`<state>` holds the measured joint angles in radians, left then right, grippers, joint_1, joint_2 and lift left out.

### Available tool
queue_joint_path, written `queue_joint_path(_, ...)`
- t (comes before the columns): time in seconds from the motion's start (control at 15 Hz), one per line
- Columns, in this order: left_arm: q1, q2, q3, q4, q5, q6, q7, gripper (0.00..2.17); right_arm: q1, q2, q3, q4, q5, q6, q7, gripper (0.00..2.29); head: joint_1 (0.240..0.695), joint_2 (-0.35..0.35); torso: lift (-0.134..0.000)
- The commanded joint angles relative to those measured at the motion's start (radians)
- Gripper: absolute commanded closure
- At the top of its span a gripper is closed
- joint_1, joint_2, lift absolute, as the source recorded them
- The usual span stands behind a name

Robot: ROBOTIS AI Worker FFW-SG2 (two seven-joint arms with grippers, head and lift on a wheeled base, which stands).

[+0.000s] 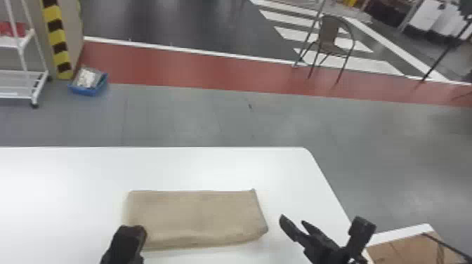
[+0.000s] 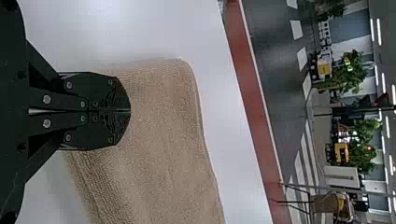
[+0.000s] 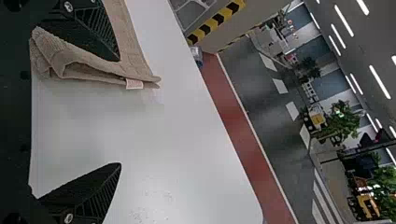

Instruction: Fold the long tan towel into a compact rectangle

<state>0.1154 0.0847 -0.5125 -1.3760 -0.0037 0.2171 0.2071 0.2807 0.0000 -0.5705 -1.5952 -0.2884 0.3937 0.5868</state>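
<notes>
The tan towel point(image 1: 198, 216) lies flat on the white table as a folded rectangle, its long side running left to right. Over its near left corner is my left gripper point(image 1: 135, 231). Seen from the left wrist, the fingers of the left gripper point(image 2: 130, 111) are pressed together above the towel point(image 2: 163, 121), with no cloth visible between them. My right gripper point(image 1: 293, 220) stands open just off the towel's right end. In the right wrist view, one finger of the right gripper point(image 3: 120, 112) overlaps the towel point(image 3: 133, 70), whose layered end shows a small white tag point(image 3: 134, 84).
The white table point(image 1: 63, 182) has its right edge beyond my right gripper. A cardboard box point(image 1: 407, 251) stands low at the right. On the floor farther off are a chair point(image 1: 328, 38), a blue bin point(image 1: 87, 82) and a white rack point(image 1: 21, 73).
</notes>
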Motion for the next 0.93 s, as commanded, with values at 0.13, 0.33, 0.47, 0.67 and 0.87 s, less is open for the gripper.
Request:
queue_joint_path(0.13, 0.026, 0.004, 0.052, -0.008, -0.007, 0.0, -0.005, 1.88, 0.0, 0.001, 0.017, -0.012, 0.0, 0.008, -0.007, 0.08, 0.695, -0.35, 0.0)
queue_joint_path(0.33, 0.044, 0.009, 0.078, -0.018, -0.005, -0.003, -0.014, 1.89, -0.014, 0.001, 0.029, -0.012, 0.002, 0.014, -0.022, 0.08, 0.695, -0.35, 0.0)
queue_joint_path(0.47, 0.069, 0.01, 0.088, -0.06, -0.004, 0.003, -0.023, 1.89, -0.032, 0.001, 0.046, -0.003, 0.005, 0.02, -0.041, 0.08, 0.695, -0.35, 0.0)
queue_joint_path(0.67, 0.125, 0.033, 0.085, -0.192, -0.004, 0.04, -0.026, 1.88, -0.081, 0.001, 0.064, 0.017, 0.012, 0.041, -0.076, 0.08, 0.695, -0.35, 0.0)
queue_joint_path(0.87, 0.158, 0.046, 0.086, -0.279, -0.002, 0.061, -0.034, 1.88, -0.141, 0.001, 0.103, 0.046, 0.069, 0.106, -0.099, 0.22, 0.695, -0.35, 0.0)
